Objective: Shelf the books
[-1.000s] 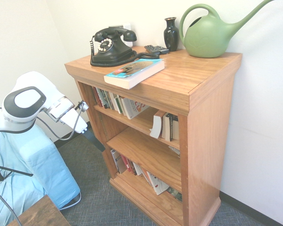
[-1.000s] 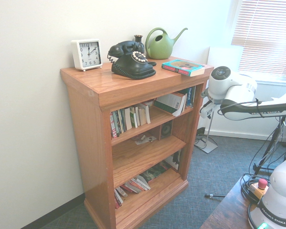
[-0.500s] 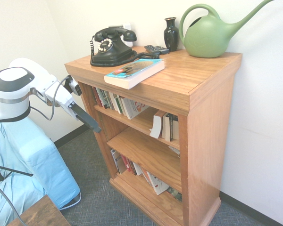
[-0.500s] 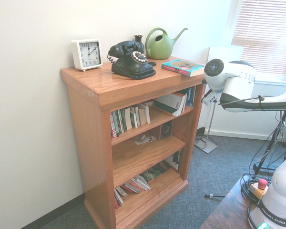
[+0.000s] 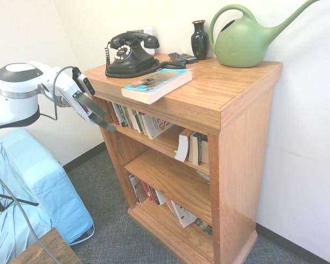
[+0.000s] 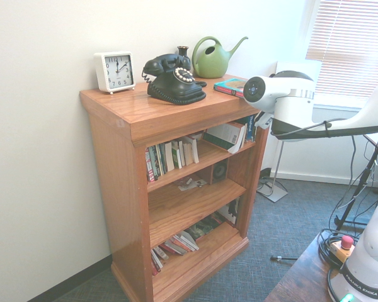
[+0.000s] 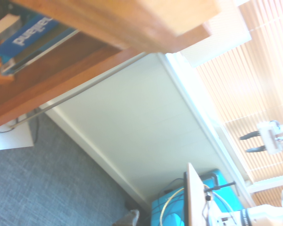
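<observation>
The gripper (image 5: 99, 116) hung at nine o'clock of the bookcase (image 5: 231, 159), beside its top edge, slanting down toward the top shelf; its fingers (image 5: 93, 105) stood spread and empty. The book (image 5: 157, 83), turquoise cover up, lay flat on the bookcase top near the front edge, at five o'clock of the telephone (image 5: 131, 54) and apart from the gripper. A vase (image 5: 199, 39) and a green watering can (image 5: 247, 38) stood at the back. In the second exterior view a clock (image 6: 114, 71) sat at ten o'clock of the telephone, and the arm hid part of the book.
</observation>
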`<action>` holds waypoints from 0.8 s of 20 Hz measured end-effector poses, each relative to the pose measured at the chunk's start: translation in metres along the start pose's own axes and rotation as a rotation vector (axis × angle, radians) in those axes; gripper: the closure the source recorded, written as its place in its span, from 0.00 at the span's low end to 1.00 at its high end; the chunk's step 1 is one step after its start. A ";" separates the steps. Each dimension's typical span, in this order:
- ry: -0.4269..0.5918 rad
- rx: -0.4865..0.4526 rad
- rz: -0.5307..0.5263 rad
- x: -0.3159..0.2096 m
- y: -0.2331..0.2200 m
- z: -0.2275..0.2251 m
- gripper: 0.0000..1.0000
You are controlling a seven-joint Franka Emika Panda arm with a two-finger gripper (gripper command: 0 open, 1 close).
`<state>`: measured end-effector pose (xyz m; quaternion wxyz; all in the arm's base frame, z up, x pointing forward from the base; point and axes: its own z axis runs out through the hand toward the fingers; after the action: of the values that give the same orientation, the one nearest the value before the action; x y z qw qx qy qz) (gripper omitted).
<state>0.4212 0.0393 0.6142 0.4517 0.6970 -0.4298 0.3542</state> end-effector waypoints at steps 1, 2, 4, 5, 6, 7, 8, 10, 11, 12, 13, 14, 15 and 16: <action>0.007 -0.007 0.005 0.004 0.000 -0.003 0.00; 0.015 -0.013 0.009 0.009 -0.001 -0.005 0.00; 0.026 -0.024 0.016 0.016 -0.003 -0.007 0.00; 0.030 -0.033 0.017 0.018 -0.005 -0.006 0.00; 0.036 -0.046 0.017 0.020 -0.007 -0.005 0.00; 0.039 -0.061 0.018 0.022 -0.011 -0.002 0.00; 0.037 -0.074 0.018 0.024 -0.014 0.001 0.00; 0.035 -0.108 0.020 0.029 -0.021 0.005 0.00; 0.036 -0.122 0.020 0.031 -0.026 0.005 0.00; 0.039 -0.132 0.018 0.033 -0.031 0.005 0.00; 0.043 -0.144 0.014 0.033 -0.037 0.004 0.00; 0.045 -0.159 0.007 0.032 -0.042 0.003 0.00; 0.048 -0.175 -0.001 0.030 -0.048 0.002 0.00; 0.052 -0.194 -0.008 0.029 -0.054 0.000 0.00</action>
<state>0.4815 0.0428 0.6218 0.5298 0.6421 -0.4473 0.3271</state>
